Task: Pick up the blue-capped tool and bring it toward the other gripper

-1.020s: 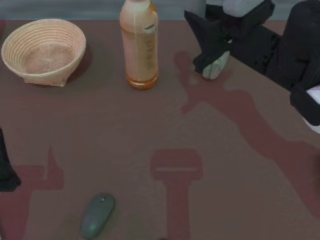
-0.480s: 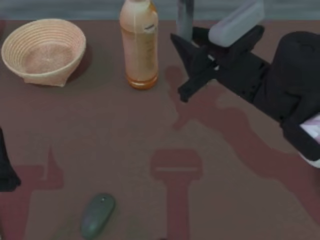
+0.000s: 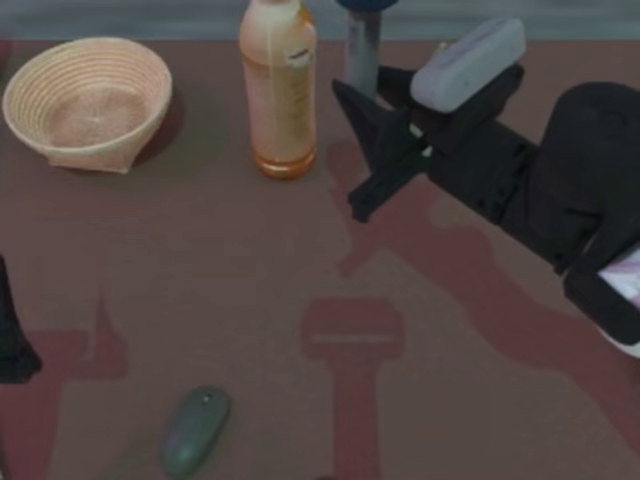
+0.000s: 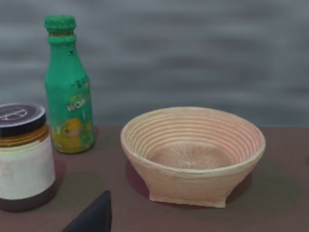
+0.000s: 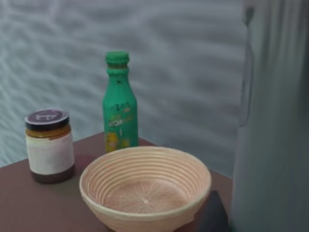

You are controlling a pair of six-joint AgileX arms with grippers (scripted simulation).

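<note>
My right gripper (image 3: pixel 366 140) hangs over the far part of the table (image 3: pixel 250 280), right of centre, with my black arm running back toward the right edge. It is closed around the blue-capped tool (image 3: pixel 362 45), whose slim grey handle stands upright between my two pointed black fingers and whose dark navy cap sits at the very far edge of the top view. In the right wrist view the grey handle (image 5: pixel 273 116) fills the side of the picture, very close to the camera. The tool is off the table surface, just right of the orange bottle (image 3: pixel 278 85), which stands upright at the far edge. Farther left sits the woven basket (image 3: pixel 87 100), also near the far side. A grey-green mouse (image 3: pixel 195 430) lies on the near part of the table, left of centre. My left gripper (image 3: pixel 12 340) waits at the left edge of the table, well apart from the tool, and I cannot tell how its fingers are set. Both wrist views show a green bottle (image 4: pixel 67 87) and a dark-lidded jar (image 4: pixel 21 154) standing near the basket (image 4: pixel 193 154).
</note>
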